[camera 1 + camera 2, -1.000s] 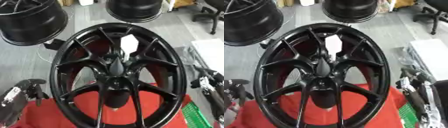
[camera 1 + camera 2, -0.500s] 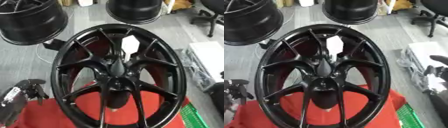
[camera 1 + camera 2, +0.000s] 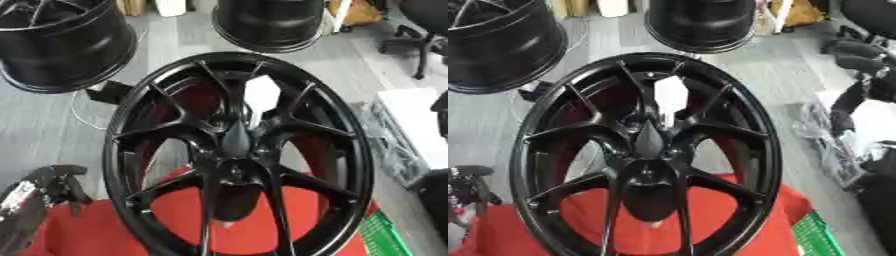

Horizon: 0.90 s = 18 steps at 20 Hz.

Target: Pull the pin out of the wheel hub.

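Note:
A black alloy wheel hub (image 3: 236,155) lies face up on a red cloth (image 3: 96,235), filling the middle of both views. From its centre stands a black tapered pin (image 3: 234,140). A white tag (image 3: 261,92) shows between the far spokes. My left hand (image 3: 48,187) rests at the lower left beside the rim, fingers relaxed, holding nothing. My right hand (image 3: 859,100) is a blurred dark shape raised at the right edge, apart from the wheel; only a sliver of it shows in the left eye view.
Two more black wheels stand behind on the grey floor, one at the far left (image 3: 61,45) and one at the far middle (image 3: 271,22). A white box with clear plastic (image 3: 402,125) lies to the right. A green crate (image 3: 385,237) sits at the lower right.
My right hand has lifted from the lower right, beside the rim, up along the right edge and is blurred by motion. The left hand and the wheel have not moved.

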{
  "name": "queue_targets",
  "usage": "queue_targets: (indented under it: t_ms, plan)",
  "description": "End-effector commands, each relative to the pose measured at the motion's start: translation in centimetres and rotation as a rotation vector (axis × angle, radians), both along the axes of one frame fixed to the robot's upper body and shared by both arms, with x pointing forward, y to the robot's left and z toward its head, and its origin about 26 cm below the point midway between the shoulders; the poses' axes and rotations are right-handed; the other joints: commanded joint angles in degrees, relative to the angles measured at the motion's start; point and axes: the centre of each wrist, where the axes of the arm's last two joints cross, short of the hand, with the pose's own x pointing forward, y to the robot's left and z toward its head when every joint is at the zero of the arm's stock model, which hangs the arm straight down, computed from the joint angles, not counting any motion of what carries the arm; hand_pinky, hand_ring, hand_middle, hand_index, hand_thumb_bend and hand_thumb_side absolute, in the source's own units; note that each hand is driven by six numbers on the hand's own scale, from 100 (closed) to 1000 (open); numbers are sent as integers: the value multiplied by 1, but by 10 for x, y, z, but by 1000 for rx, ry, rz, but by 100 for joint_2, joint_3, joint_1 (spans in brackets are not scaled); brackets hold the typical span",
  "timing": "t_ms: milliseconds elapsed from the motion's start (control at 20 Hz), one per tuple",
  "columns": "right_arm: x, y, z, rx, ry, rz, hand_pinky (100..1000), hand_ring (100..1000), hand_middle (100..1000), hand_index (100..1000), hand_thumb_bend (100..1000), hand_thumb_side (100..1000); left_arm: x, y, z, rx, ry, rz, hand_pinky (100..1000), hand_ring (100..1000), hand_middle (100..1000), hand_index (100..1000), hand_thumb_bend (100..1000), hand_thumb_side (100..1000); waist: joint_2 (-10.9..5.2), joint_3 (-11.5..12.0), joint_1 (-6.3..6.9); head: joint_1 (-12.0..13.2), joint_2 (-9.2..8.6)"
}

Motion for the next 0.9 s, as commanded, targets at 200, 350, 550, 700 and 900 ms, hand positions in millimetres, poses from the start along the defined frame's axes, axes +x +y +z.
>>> queue_targets:
  t_ms: [200,350,550,700,900]
  plan:
    - [8,36,44,-171,63,95,473,549,1000,949,100,247,-1,0,4,20,-19,-23,610,377,461,766,100,922,-151,117,7,-126,32]
    - [20,51,52,-184,97,114,458,537,1000,953,100,242,-2,-1,2,18,-15,-31,611,378,462,766,100,920,-189,160,33,-176,85]
    - [45,63,55,-216,133,119,447,529,1000,958,100,233,-2,-1,0,17,-13,-42,611,378,462,766,100,919,-229,199,58,-256,131]
    - [61,69,54,-229,157,124,440,523,1000,965,100,227,-2,-2,0,17,-11,-51,611,378,463,766,100,919,-248,235,70,-296,152]
    - [79,72,52,-266,195,118,426,508,1000,971,100,213,-1,-3,-1,18,-12,-63,610,378,463,766,100,917,-271,308,73,-359,185]
